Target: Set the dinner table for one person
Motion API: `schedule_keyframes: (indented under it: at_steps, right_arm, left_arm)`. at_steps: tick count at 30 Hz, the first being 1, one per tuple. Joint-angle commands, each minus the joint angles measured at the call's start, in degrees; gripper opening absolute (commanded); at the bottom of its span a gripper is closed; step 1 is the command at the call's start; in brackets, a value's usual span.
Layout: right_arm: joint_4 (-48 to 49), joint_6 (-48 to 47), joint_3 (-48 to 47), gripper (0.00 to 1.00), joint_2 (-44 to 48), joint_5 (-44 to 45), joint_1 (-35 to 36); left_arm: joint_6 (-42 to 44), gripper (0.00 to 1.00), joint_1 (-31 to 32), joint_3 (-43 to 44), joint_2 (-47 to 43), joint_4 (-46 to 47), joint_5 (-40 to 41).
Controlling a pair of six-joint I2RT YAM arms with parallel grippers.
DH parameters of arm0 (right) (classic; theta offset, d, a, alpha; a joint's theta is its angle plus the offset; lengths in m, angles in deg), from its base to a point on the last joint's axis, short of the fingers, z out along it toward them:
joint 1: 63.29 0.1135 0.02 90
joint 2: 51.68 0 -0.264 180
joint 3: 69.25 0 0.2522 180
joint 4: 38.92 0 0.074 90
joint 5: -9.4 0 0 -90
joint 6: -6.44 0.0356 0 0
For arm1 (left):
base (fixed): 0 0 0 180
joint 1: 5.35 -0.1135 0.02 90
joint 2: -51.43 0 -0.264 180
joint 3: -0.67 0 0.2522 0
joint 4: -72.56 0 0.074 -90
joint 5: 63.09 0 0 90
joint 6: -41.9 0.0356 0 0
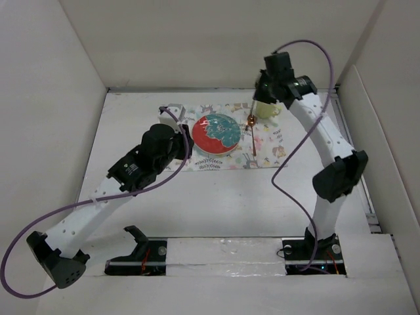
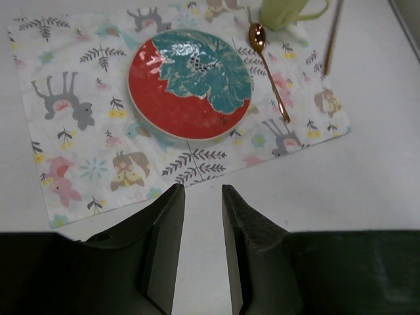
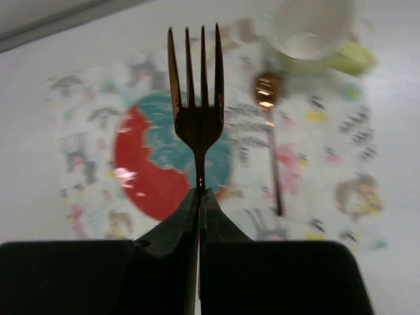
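Note:
The white dinner table (image 1: 230, 210) carries a white cloth mat (image 1: 262, 154) printed with small animals. On the mat lie a red and teal plate (image 1: 215, 134), a copper spoon (image 1: 253, 138) right of it, and a pale green cup (image 1: 268, 110) at the far right. My right gripper (image 3: 199, 193) is shut on the handle of a copper fork (image 3: 197, 125), held in the air above the mat near the cup (image 3: 308, 29), tines forward. My left gripper (image 2: 200, 190) is open and empty, above bare table by the mat's near edge, facing the plate (image 2: 190, 82).
White walls (image 1: 65, 98) box the table in on the left, far and right sides. The arm bases (image 1: 308, 249) sit at the near edge.

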Motion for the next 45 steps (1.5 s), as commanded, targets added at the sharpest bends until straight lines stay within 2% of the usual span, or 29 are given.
schedule_keyframes:
  at_steps: [1, 2, 4, 6, 10, 14, 18, 32, 43, 45]
  right_arm:
    - [-8.12, -1.74, -16.19, 0.00, -12.04, -3.87, 6.69]
    - [-8.92, -1.82, -26.08, 0.00, -15.29, -5.52, 8.01]
    - [-11.21, -0.95, -35.45, 0.00, -24.67, -9.21, 11.09]
    - [-9.74, 0.72, -42.31, 0.00, -28.93, -11.58, 12.85]
    - [2.13, 5.63, -36.82, 0.00, -30.88, -16.08, 17.41]
    - [5.74, 7.58, -40.76, 0.00, -37.45, -17.23, 20.49]
    - [10.57, 9.42, -40.76, 0.00, -41.06, -17.32, 21.82]
    - [12.96, 9.16, -44.90, 0.00, -51.09, -14.33, 24.11]
    - [13.40, 9.16, -44.02, 0.00, -53.65, -13.27, 24.11]
    - [13.48, 9.25, -43.67, 0.09, -53.73, -13.36, 24.11]
  left_arm:
    - [-1.70, 0.27, -0.47, 5.58, -2.20, -2.65, 4.12]
    - [-3.01, 0.28, -0.47, 5.77, -2.82, -2.91, 3.95]
    - [-3.81, 0.28, -0.47, 5.94, -4.31, -3.70, 3.42]
    - [-4.78, 0.29, -0.47, 6.03, -4.84, -5.01, 3.86]
    - [-5.48, 0.29, -0.47, 6.73, -4.41, -7.65, 3.51]
    - [-6.71, 0.28, -0.47, 6.56, -4.14, -7.92, 3.24]
    - [-7.07, 0.28, -0.47, 6.73, -4.05, -7.57, 3.42]
    - [-8.47, 0.28, -0.47, 3.75, -6.51, -8.80, 3.68]
    - [-7.77, 0.28, -0.47, 2.69, -6.78, -8.27, 3.77]
    - [-7.59, 0.28, -0.47, 2.43, -6.95, -8.10, 3.77]
